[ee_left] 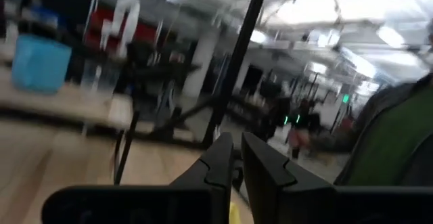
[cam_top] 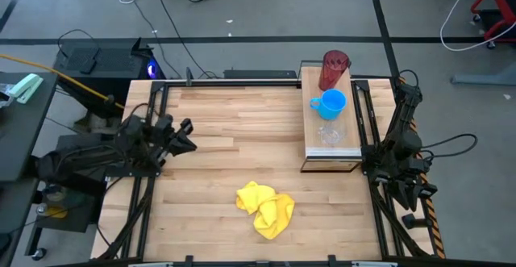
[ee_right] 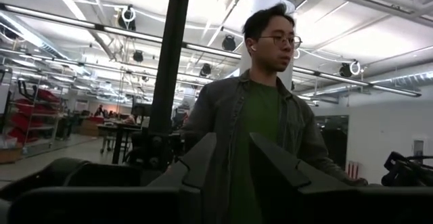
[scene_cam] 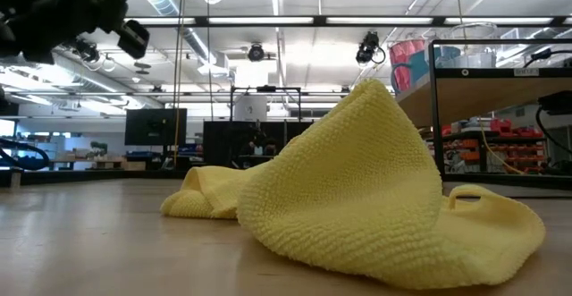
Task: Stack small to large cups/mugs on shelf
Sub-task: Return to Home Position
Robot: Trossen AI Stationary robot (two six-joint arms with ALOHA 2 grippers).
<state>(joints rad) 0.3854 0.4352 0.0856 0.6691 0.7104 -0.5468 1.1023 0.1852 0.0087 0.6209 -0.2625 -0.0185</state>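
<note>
On the light-wood shelf [cam_top: 310,142] at the table's far right stand a dark red tumbler [cam_top: 334,69] at the far end, a blue mug [cam_top: 330,103] in the middle and a small clear cup [cam_top: 330,134] nearest, each on its base. My left gripper [cam_top: 187,135] hangs over the table's left side, pointing toward the shelf, fingers [ee_left: 223,160] almost together and empty. The mug [ee_left: 40,61] shows blurred in the left wrist view. My right gripper [ee_right: 233,153] waits beside the table's right edge [cam_top: 413,210], a little open and empty.
A crumpled yellow cloth [cam_top: 266,208] lies on the tabletop near the front edge and fills the low view [scene_cam: 357,189]. A black frame rail [cam_top: 367,126] runs along the shelf's right side. A person [ee_right: 264,122] stands beyond the table in the right wrist view.
</note>
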